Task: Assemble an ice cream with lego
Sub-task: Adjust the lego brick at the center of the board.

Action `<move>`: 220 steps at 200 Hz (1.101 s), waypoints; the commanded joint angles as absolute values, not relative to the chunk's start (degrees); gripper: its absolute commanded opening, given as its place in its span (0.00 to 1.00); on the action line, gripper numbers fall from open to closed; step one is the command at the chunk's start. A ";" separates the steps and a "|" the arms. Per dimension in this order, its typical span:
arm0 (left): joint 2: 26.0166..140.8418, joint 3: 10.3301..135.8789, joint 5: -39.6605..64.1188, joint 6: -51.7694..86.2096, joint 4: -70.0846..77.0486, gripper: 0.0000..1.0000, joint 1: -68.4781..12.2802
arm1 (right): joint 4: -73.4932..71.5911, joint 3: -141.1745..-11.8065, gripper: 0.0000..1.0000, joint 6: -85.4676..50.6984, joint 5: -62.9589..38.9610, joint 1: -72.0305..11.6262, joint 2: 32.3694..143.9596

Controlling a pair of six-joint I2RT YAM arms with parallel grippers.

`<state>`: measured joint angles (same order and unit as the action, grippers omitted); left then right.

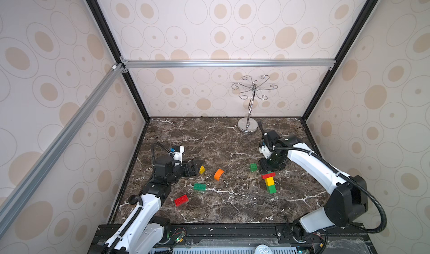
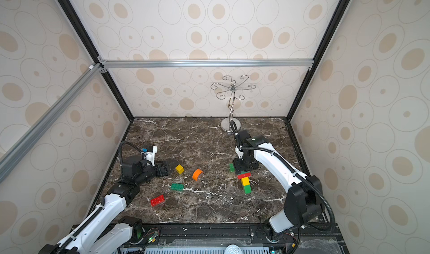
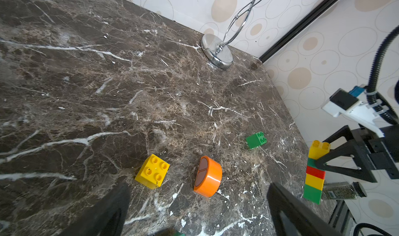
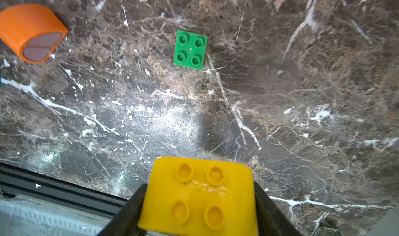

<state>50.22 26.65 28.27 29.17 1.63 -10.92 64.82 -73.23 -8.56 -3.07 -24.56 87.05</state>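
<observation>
My right gripper (image 1: 267,170) is shut on a yellow lego piece (image 4: 198,196) that tops a stack of green, red, yellow and green bricks (image 1: 270,184). The stack (image 3: 315,176) points down at the table; I cannot tell if its foot touches. My left gripper (image 3: 198,211) is open and well above the table, nothing between its fingers (image 3: 285,211). Just past its tips lie a yellow square brick (image 3: 152,171) and an orange half-round piece (image 3: 207,176) on its side. A small green square brick (image 4: 190,49) lies left of the stack.
A green oblong brick (image 1: 199,186) and a red oblong brick (image 1: 181,200) lie near the front left. A silver hooked stand (image 1: 247,126) rises at the back, behind the right arm. Patterned walls close in the marble table (image 1: 209,143) on three sides.
</observation>
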 commanded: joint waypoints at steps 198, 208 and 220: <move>51.55 27.86 29.10 28.39 1.36 1.00 -10.49 | 70.31 -71.17 0.00 -0.85 -7.66 -26.61 100.94; 51.67 27.82 29.14 28.39 1.32 1.00 -10.46 | 70.40 -71.15 0.00 -0.75 -7.61 -26.80 101.20; 51.83 27.88 29.09 28.39 1.41 1.00 -10.46 | 70.55 -71.10 0.00 -0.55 -7.51 -27.03 101.62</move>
